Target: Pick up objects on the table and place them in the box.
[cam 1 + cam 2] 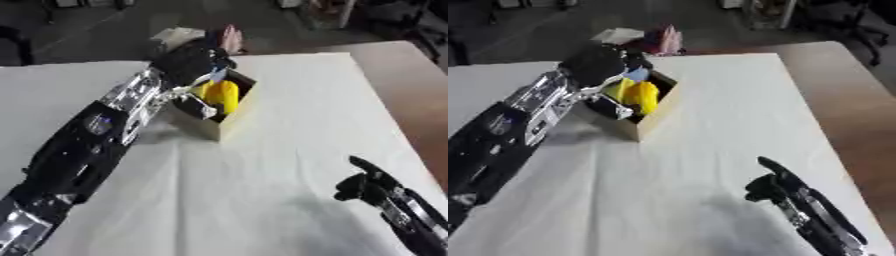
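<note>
Left arm is reaching across the white table (289, 165) with the left hand (188, 62) hanging over the cardboard box (229, 120); can't tell whether its fingers are curled or straight (dark and blurred). Box is sitting at the far middle of the table, with a yellow object (223, 95) and something pale blue (636, 74) lying inside. Right hand (773, 184) is idling near the lower right corner, fingers straight, holding nothing.
</note>
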Robot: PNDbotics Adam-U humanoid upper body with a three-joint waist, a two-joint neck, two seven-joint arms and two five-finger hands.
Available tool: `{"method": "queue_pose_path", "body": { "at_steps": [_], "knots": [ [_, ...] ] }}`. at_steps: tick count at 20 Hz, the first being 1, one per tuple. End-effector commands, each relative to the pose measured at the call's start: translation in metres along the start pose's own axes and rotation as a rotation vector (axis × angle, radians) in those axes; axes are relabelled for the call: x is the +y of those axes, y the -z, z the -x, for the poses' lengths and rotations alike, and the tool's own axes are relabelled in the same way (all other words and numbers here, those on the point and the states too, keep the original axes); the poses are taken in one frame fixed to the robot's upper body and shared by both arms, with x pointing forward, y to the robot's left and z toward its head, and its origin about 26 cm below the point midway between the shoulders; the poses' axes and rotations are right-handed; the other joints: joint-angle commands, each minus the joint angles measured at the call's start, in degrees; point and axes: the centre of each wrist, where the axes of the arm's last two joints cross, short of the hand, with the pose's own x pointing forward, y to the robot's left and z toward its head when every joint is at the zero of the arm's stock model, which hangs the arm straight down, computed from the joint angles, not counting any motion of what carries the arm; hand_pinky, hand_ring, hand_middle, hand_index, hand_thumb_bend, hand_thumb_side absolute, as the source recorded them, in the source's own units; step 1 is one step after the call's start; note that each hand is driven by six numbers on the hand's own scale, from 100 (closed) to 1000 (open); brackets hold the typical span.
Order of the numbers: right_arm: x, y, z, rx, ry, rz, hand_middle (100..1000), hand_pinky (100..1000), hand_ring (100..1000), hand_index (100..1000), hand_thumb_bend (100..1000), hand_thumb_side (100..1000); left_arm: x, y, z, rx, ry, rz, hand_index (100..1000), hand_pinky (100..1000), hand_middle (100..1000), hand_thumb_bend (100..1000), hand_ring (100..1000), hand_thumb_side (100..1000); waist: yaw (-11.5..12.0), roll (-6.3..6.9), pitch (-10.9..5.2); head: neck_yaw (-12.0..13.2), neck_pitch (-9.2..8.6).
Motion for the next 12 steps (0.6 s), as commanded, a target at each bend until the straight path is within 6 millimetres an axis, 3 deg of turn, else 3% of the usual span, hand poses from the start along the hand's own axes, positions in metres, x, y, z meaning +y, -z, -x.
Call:
{"method": "queue_pose_path", "body": {
  "at_steps": [1, 4, 8, 11, 12],
  "knots": [
    [-0.003, 0.002, -0.004, -0.012, -0.018, -0.001, 661, 714, 669, 1000, 100, 813, 0.008, 0.000, 0.009, 0.020, 0.039, -0.028, 875, 779, 762, 445, 743, 337, 0.1, -0.21, -1.14, -0.2, -0.68],
    [-0.004, 0.001, -0.004, -0.010, -0.020, 0.003, 661, 715, 669, 1000, 100, 812, 0.012, -0.004, 0.013, 0.018, 0.054, -0.042, 881, 788, 771, 491, 751, 350, 0.3, -0.22, -1.15, -0.4, -0.79],
    [-0.005, -0.001, -0.004, -0.004, -0.025, 0.011, 661, 715, 669, 1000, 100, 815, 0.032, -0.014, 0.019, -0.019, 0.085, -0.089, 897, 809, 790, 590, 770, 358, 0.8, -0.14, -1.15, -1.0, -0.90],
    [-0.007, -0.002, -0.003, 0.002, -0.031, 0.018, 661, 715, 669, 1000, 100, 818, 0.050, -0.026, 0.026, -0.045, 0.099, -0.155, 895, 810, 784, 584, 766, 315, 1.3, -0.06, -1.11, -1.4, -0.98],
    [-0.007, -0.003, -0.003, 0.003, -0.032, 0.020, 661, 715, 669, 1000, 100, 819, 0.055, -0.030, 0.028, -0.049, 0.099, -0.183, 890, 806, 775, 544, 759, 273, 1.5, -0.03, -1.11, -1.4, -1.02]
  ]
}}
